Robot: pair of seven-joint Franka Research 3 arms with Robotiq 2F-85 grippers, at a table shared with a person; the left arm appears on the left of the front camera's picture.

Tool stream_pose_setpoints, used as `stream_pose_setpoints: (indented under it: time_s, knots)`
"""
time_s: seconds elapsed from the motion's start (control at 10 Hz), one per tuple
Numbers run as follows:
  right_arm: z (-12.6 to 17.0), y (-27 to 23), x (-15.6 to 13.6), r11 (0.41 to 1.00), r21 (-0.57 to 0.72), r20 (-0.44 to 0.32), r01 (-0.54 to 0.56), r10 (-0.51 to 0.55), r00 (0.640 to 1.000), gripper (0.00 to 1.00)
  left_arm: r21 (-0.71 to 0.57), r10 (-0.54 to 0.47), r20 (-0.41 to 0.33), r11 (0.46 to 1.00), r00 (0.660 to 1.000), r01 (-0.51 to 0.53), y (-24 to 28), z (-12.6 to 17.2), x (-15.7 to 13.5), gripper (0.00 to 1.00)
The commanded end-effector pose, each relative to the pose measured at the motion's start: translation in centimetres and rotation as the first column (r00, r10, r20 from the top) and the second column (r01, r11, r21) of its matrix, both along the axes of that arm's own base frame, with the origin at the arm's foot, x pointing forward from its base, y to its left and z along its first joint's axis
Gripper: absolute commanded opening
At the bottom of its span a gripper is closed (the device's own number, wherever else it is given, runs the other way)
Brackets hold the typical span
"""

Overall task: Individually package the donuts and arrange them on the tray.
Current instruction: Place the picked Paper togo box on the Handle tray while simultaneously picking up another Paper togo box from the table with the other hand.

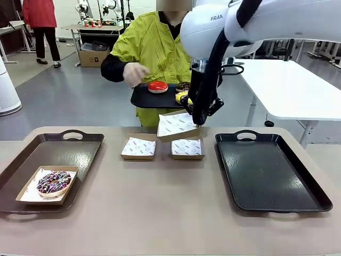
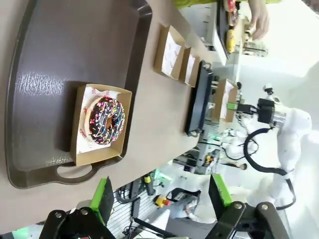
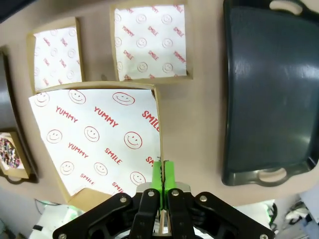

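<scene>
while it hangs over the table's middle, right gripper (image 3: 163, 172): pads pressed together, pinching 1 side wall of the held box (image 3: 94, 139)
held box: lifted off the table (image 1: 160, 213) and tilted; lined with white paper printed "yummy" and "smile"; near the 2 boxes (image 1: 138, 148), just in front of the small tray (image 1: 146, 100)
left gripper (image 2: 162, 195): fingers spread wide, nothing between them, looking down on the brown tray (image 1: 80, 154)
sprinkle donut (image 1: 53, 182): chocolate with pink and white sprinkles, lying in its own donut box (image 1: 25, 195) on the brown tray, at the near right corner
2 boxes: paper-lined, side by side on the table between the brown tray and the black tray (image 1: 266, 170)
small tray: black, held by the person at the far side
red donut (image 1: 157, 86): on the small tray
yellow donut (image 1: 181, 97): on the small tray, partly hidden behind the right gripper
dark donut (image 1: 183, 85): on the small tray, behind the yellow donut
hand (image 1: 134, 73): gloved, just beside the red donut
</scene>
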State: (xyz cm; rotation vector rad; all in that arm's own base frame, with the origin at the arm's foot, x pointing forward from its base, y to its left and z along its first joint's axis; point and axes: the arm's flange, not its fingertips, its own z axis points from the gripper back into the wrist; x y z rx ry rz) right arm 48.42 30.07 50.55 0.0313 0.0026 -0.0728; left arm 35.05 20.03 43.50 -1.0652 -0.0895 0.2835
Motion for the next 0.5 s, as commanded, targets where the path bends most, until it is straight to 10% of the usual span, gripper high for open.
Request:
stream_pose_setpoints:
  time_s: [0.0, 0.4]
  knots:
    - [0.2, 1.0, 1.6, 0.999, -0.011, 0.006, 0.03, -0.03, 1.0, 0.0, -0.081, -0.027, 0.059, 0.996, 0.998, 0.031, 1.8, -0.8, -0.3, 1.0]
    - [-0.4, 0.3, 3.0, 0.999, 0.003, 0.024, 0.035, -0.035, 0.999, 0.0, -0.114, -0.022, 0.054, 0.993, 0.998, 0.028, 1.4, -1.5, -1.1, 1.0]
